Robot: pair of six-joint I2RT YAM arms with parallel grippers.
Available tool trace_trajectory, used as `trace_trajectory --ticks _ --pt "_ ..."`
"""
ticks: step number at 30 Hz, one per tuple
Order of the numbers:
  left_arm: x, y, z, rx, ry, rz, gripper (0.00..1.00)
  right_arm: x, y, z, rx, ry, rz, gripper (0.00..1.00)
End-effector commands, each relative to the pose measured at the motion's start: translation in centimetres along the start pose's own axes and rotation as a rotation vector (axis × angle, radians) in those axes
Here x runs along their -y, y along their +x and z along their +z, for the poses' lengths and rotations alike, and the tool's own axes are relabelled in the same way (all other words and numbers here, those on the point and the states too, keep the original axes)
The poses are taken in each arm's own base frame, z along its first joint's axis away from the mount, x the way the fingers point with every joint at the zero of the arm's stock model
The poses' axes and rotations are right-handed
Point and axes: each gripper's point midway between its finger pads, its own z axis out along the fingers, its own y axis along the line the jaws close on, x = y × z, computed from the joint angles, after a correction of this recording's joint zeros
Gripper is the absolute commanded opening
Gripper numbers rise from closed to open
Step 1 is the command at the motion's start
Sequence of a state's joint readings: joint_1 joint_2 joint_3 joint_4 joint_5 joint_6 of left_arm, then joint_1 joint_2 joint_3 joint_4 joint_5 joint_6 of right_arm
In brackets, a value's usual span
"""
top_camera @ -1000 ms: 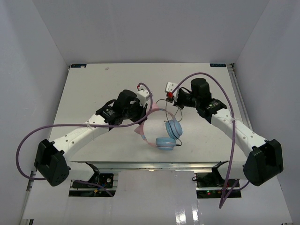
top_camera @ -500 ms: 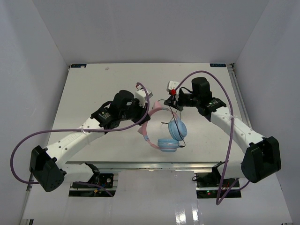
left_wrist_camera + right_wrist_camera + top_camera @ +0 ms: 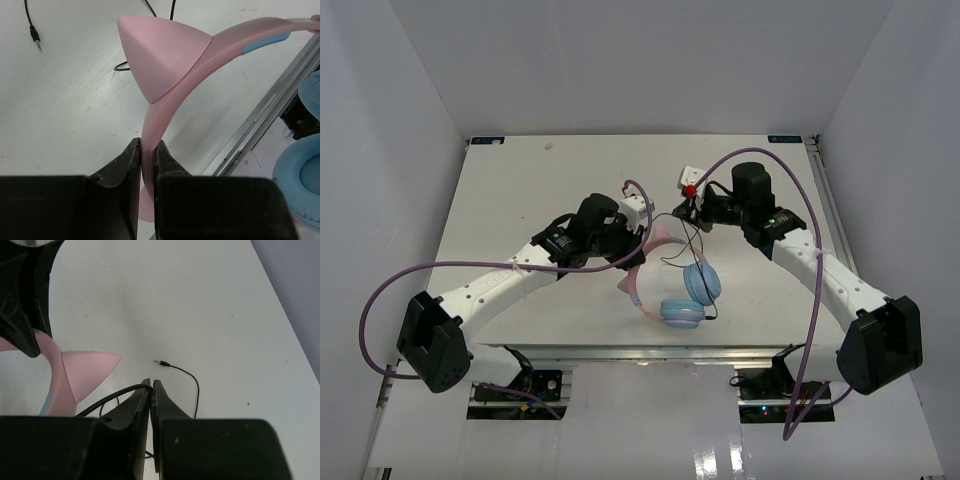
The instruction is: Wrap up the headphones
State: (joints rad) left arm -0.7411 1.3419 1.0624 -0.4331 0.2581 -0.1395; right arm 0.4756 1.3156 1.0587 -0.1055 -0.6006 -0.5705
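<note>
- The left tool [image 3: 146,150] is clamped on the pink headband [image 3: 170,100], gripping only its thin edge below the cat-ear bump [image 3: 160,50]. If the band twists in that narrow grip, the headphones [image 3: 700,283] can swing or drop out.
- The right tool [image 3: 151,385] has its jaws together, with the black cord [image 3: 115,397] apparently pinched right at the tips. A cord this thin can slip free as soon as it is pulled taut, and the wrap would come loose.
- Too hard a pull risks the opposite: the cord drags the headband sideways out of the left tool or strains the cord where it joins a cup.
- The plug [image 3: 162,362] dangles loose in the air, toward the far side from the right tool. The slack curving from it can snag on a finger or trail into a tangle.
- The two tools sit close together, so a wrapping sweep could knock one against the other.
- The headphones hang from the left tool over the middle of the worktop, reaching toward its near edge.
- The pink band arches down to two round light blue ear cups: one [image 3: 701,283] faces sideways and the other [image 3: 681,312] is nearest the near edge. I cannot tell whether either cup rests on the surface.
</note>
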Motion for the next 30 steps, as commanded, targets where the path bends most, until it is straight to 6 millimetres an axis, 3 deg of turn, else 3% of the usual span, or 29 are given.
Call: trace_trajectory --ticks 1,6,18,24,30 --pt "2.8 -5.1 -2.0 0.148 0.093 0.017 0.00 1.0 0.9 0.4 -0.036 0.056 -0.002 0.08" --pt "3.4 -5.4 -2.8 0.170 0.106 0.012 0.00 1.4 2.5 0.9 -0.077 0.078 0.015 0.08" --pt "3.5 -6.4 -4.7 0.236 0.078 -0.002 0.00 0.2 2.5 1.1 -0.006 -0.041 0.150 0.11" --pt "3.6 -7.7 -5.7 0.277 0.062 0.001 0.00 -1.8 1.5 1.2 0.075 -0.185 0.208 0.22" --pt "4.2 -9.8 -6.1 0.308 0.065 -0.010 0.00 -3.8 0.3 1.1 0.148 -0.324 0.253 0.42"
